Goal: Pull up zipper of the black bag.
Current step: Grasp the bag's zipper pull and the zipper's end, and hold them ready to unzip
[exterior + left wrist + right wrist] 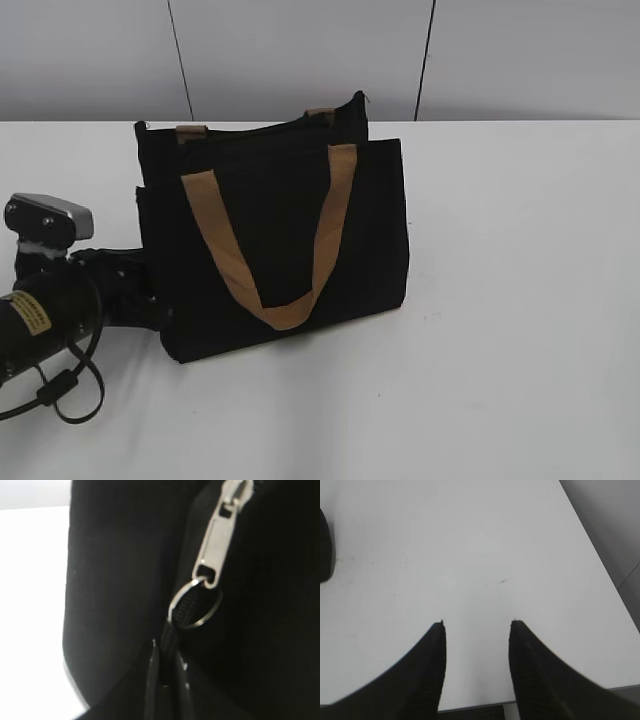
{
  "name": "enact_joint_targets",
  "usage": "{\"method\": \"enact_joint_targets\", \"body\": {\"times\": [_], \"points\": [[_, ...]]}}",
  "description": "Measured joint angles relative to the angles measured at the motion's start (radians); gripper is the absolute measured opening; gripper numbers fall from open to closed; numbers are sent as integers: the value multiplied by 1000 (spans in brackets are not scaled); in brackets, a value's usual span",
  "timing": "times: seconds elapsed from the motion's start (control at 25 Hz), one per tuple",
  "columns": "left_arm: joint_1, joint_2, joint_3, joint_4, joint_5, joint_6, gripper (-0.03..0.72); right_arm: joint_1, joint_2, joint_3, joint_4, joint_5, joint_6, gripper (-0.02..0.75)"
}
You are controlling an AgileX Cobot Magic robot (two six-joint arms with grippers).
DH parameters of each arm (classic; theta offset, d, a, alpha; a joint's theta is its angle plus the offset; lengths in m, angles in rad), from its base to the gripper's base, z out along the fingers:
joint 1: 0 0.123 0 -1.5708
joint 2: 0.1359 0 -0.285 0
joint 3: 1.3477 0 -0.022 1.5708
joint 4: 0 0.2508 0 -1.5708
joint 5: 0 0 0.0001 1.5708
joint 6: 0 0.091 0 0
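The black bag (280, 230) stands upright on the white table, its tan strap (285, 312) hanging down the front. My left arm (60, 300) reaches in at the bag's lower left side, where its fingers are hidden behind the fabric. In the left wrist view the silver zipper pull tab (216, 545) hangs close up with a metal ring (196, 605) and a black ribbed cord on it. My left gripper (167, 680) is shut on that cord just below the ring. My right gripper (477, 625) is open and empty above bare table.
The white table (520, 300) stretches to the right and front of the bag. A second tan strap (192, 132) shows at the bag's top rear. The bag's edge (325, 550) shows at the far left of the right wrist view, with the table edge (620, 610) at right.
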Motion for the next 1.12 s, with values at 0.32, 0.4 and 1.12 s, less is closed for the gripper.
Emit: {"method": "enact_joint_targets", "body": {"times": [0.32, 0.4, 1.12], "points": [[0, -222, 83, -79, 7, 0, 26, 0, 0, 0, 0, 0, 0, 328], [0, -304, 89, -84, 7, 0, 26, 0, 0, 0, 0, 0, 0, 328], [0, -632, 92, -87, 123, -100, 26, 0, 0, 0, 0, 0, 0, 328]]}}
